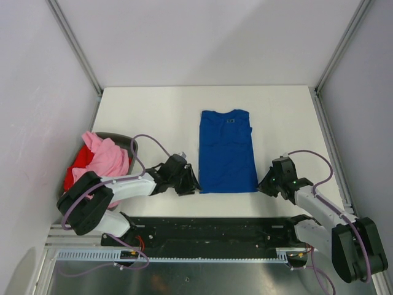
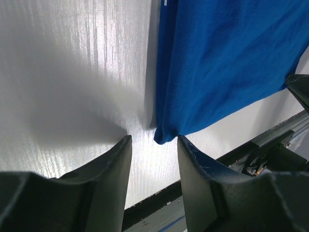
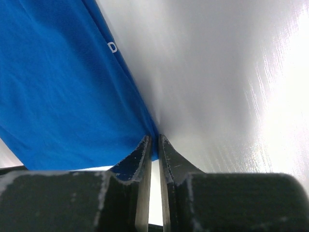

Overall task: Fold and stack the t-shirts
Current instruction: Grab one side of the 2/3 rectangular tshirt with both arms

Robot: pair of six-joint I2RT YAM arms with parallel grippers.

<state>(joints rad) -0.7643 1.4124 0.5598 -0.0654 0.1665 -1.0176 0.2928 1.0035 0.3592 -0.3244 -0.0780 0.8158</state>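
Left claw [image 2: 153, 138] partly open, blue shirt [image 2: 227, 53] corner just past its tips. Right claw [image 3: 154, 138] pressed together, pinching shirt's other corner.

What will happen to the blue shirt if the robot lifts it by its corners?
The royal blue cloth t-shirt will probably droop, since it lies thin and flat on the white table. Its corner bunches at the right end effector, so it seems soft. Pushed, it would likely wrinkle, not slide.
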